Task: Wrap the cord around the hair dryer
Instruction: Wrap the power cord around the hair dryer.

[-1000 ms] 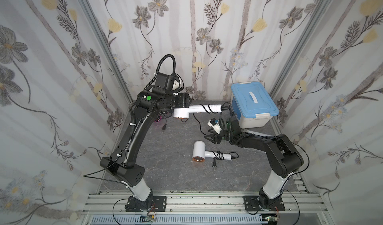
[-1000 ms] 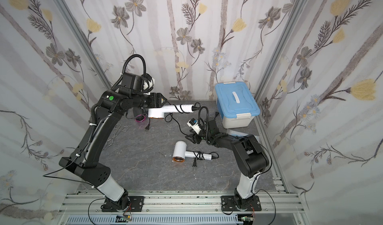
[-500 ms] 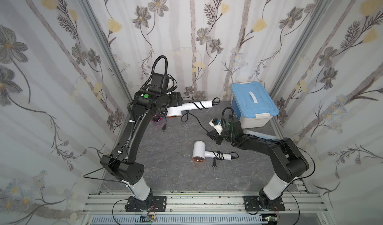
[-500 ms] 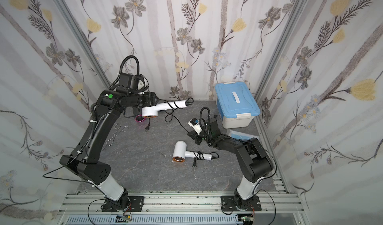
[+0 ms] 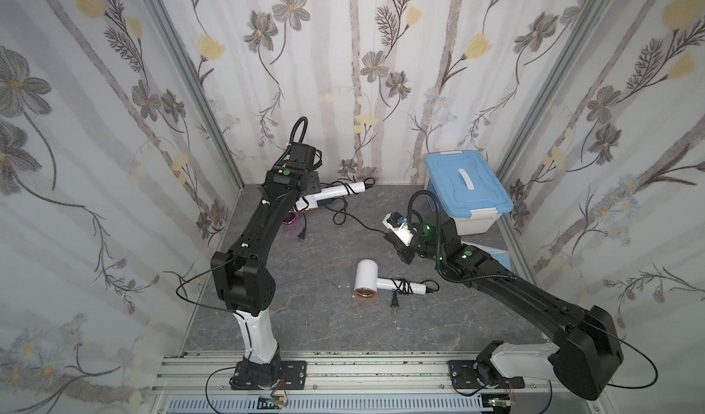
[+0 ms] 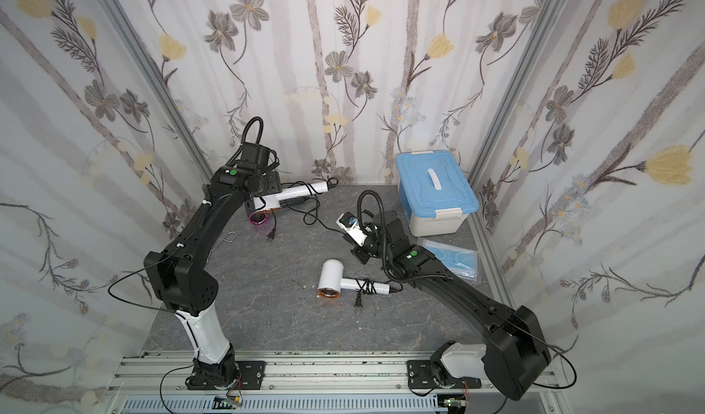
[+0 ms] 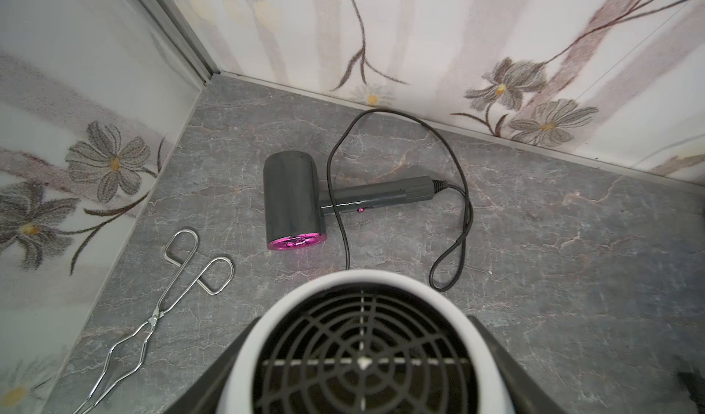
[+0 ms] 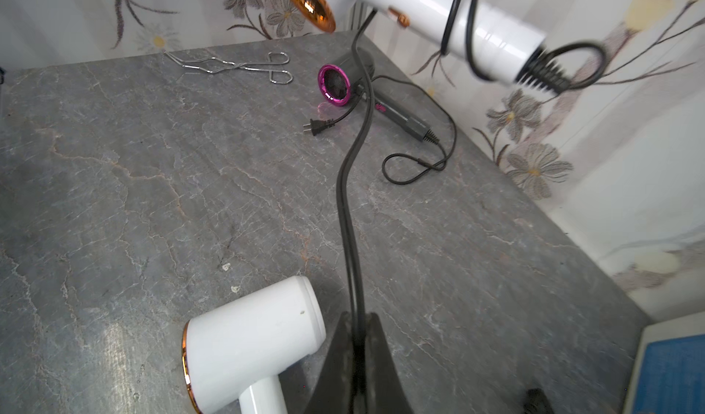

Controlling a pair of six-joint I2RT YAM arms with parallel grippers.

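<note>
White hair dryer [image 5: 339, 191] is hanging at eleven o'clock, left hand [image 7: 354, 355] clamping its head, right hand [image 8: 356, 328] pinching its cord [image 8: 351, 202].

We can read no words or numbers anywhere, no brand that we can make out on the held white dryer [image 8: 496, 40], a tiny red mark [image 8: 380, 107] on the grey dryer [image 8: 404, 120] handle, too small for us to read

Tabletop [image 5: 305, 316] bare in front, white dryer [image 5: 368, 284] mid-table, cord [image 8: 344, 236] strung across back, bin [image 5: 467, 194] far-right
</note>
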